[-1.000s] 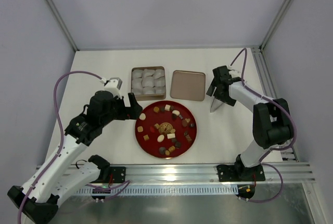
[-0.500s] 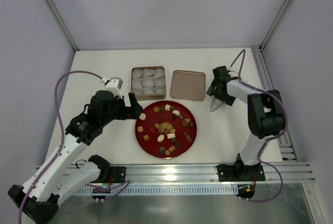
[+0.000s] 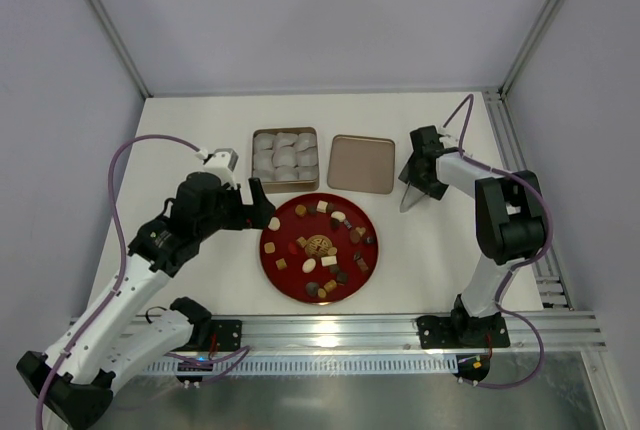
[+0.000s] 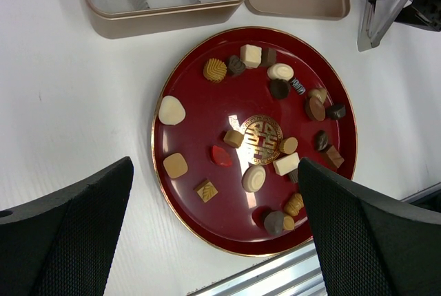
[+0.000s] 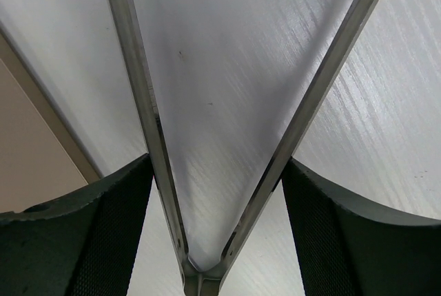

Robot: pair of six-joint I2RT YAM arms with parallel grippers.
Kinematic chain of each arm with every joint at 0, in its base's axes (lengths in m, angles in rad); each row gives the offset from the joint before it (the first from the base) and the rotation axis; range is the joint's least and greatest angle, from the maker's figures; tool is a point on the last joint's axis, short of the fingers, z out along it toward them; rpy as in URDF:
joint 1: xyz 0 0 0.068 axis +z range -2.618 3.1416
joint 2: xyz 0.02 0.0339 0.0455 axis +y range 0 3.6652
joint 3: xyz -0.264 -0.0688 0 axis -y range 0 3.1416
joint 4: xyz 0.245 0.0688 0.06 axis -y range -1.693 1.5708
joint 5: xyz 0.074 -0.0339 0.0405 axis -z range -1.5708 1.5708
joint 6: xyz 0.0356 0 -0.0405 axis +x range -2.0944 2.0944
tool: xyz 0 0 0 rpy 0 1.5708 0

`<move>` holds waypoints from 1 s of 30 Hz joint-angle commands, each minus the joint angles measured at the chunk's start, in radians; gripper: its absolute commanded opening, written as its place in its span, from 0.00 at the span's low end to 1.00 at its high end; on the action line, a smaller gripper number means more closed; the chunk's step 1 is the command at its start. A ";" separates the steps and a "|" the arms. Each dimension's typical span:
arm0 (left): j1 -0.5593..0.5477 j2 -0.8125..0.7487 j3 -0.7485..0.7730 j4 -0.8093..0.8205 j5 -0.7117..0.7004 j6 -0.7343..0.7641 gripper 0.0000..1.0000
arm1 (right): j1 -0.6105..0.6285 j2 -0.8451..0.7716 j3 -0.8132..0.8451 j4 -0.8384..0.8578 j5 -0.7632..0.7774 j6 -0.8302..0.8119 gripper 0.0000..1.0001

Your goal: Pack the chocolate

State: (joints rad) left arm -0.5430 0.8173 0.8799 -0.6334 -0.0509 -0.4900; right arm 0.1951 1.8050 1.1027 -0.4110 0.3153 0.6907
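Several assorted chocolates (image 3: 322,244) lie on the round red plate (image 3: 268,260), also in the left wrist view (image 4: 279,71). My left gripper (image 3: 262,205) is open and empty, hovering over the plate's left edge (image 4: 215,186). My right gripper (image 3: 420,182) is right of the plate, shut on metal tongs (image 3: 411,200) whose tips point down at the table. In the right wrist view the tongs' two arms (image 5: 148,124) spread in a V between my fingers (image 5: 217,172). The tongs also show in the left wrist view (image 4: 377,14).
A tan tin (image 3: 254,160) lined with white paper cups stands behind the plate, also in the left wrist view (image 4: 165,19). Its lid (image 3: 361,163) lies to the right, close to the tongs. Metal rails run along the table's near and right edges.
My right arm has folded its elbow in and the tongs have shifted slightly left towards the lid. My left arm has barely moved.
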 commanded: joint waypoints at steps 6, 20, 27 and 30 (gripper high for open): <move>-0.002 0.005 0.008 0.024 0.014 0.001 1.00 | 0.000 0.045 0.039 -0.031 -0.007 0.061 0.76; -0.002 0.000 0.007 0.024 0.020 -0.002 1.00 | 0.020 -0.022 0.078 -0.101 0.057 -0.061 0.58; -0.002 0.002 0.008 0.024 0.020 -0.001 1.00 | 0.024 -0.168 0.071 -0.146 0.047 -0.163 0.57; -0.002 0.003 0.008 0.024 0.022 -0.002 1.00 | 0.024 -0.232 0.059 -0.169 0.030 -0.181 0.57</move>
State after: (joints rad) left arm -0.5430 0.8230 0.8799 -0.6331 -0.0399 -0.4900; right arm 0.2142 1.6672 1.1473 -0.5526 0.3386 0.5625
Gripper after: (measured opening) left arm 0.996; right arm 0.578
